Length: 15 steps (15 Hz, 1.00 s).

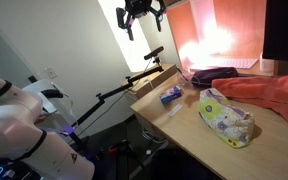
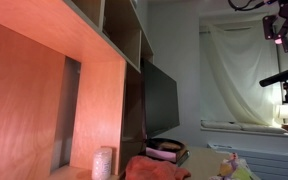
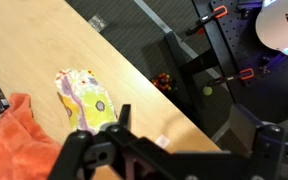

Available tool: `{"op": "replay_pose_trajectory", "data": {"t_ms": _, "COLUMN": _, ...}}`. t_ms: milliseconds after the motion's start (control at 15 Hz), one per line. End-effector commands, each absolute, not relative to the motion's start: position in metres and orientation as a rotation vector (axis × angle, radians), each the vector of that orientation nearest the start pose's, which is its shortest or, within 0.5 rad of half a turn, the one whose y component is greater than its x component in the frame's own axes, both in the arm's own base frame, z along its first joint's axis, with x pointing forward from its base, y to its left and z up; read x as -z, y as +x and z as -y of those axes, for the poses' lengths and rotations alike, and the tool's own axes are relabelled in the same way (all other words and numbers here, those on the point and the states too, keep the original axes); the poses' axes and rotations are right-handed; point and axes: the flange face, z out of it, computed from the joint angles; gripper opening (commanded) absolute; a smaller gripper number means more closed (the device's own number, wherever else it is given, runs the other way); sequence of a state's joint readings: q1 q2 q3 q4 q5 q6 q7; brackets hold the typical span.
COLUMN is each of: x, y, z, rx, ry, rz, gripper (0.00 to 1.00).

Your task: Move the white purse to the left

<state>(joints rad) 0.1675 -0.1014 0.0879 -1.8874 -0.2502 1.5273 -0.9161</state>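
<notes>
Purse (image 1: pixel 227 115) (soft, oblong, printed fabric) is lying near desk (image 1: pixel 179 125) edge; gripper (image 1: pixel 144 25) is hovering high, jaws spread, empty.

Glare whitens the wall (image 1: pixel 212 42), upper middle. Dim room, bright curtain (image 2: pixel 246 75) at right. Low in the wrist view, the gripper (image 3: pixel 196 128) is blurry.

Soft printed fabric white purse (image 3: pixel 87 98); smooth matt wood table (image 3: pixel 134 90); orange cloth (image 3: pixel 19 140).
</notes>
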Motion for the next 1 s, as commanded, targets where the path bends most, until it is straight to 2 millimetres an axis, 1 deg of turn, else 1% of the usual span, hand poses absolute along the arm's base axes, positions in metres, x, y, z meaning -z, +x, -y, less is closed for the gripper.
{"op": "replay_pose_trajectory", "data": {"t_ms": 0, "x": -0.531, "y": 0.495, "z": -0.104, "rx": -0.564, "ry": -2.688, "rz": 1.825, "gripper": 1.0}}
{"op": "replay_pose_trajectory", "data": {"t_ms": 200, "x": -0.526, "y": 0.502, "z": -0.108, "rx": -0.592, "ry": -2.678, "rz": 1.822, "gripper": 1.0}}
{"op": "replay_pose_trajectory", "data": {"t_ms": 467, "x": -0.527, "y": 0.502, "z": -0.107, "rx": -0.594, "ry": -2.678, "rz": 1.82, "gripper": 1.0}}
{"op": "replay_pose_trajectory", "data": {"t_ms": 533, "x": -0.524, "y": 0.508, "z": -0.108, "rx": -0.566, "ry": -2.652, "rz": 1.841, "gripper": 1.0}}
{"op": "replay_pose_trajectory", "data": {"t_ms": 600, "x": -0.521, "y": 0.513, "z": -0.111, "rx": -0.596, "ry": -2.639, "rz": 1.876, "gripper": 1.0}}
{"op": "replay_pose_trajectory", "data": {"t_ms": 667, "x": -0.518, "y": 0.519, "z": -0.116, "rx": -0.595, "ry": -2.595, "rz": 1.955, "gripper": 1.0}}
{"op": "replay_pose_trajectory", "data": {"t_ms": 800, "x": -0.511, "y": 0.53, "z": -0.124, "rx": -0.589, "ry": -2.519, "rz": 2.056, "gripper": 1.0}}
{"op": "replay_pose_trajectory", "data": {"t_ms": 867, "x": -0.507, "y": 0.537, "z": -0.129, "rx": -0.556, "ry": -2.446, "rz": 2.136, "gripper": 1.0}}
{"op": "replay_pose_trajectory", "data": {"t_ms": 933, "x": -0.503, "y": 0.544, "z": -0.134, "rx": -0.558, "ry": -2.396, "rz": 2.2, "gripper": 1.0}}
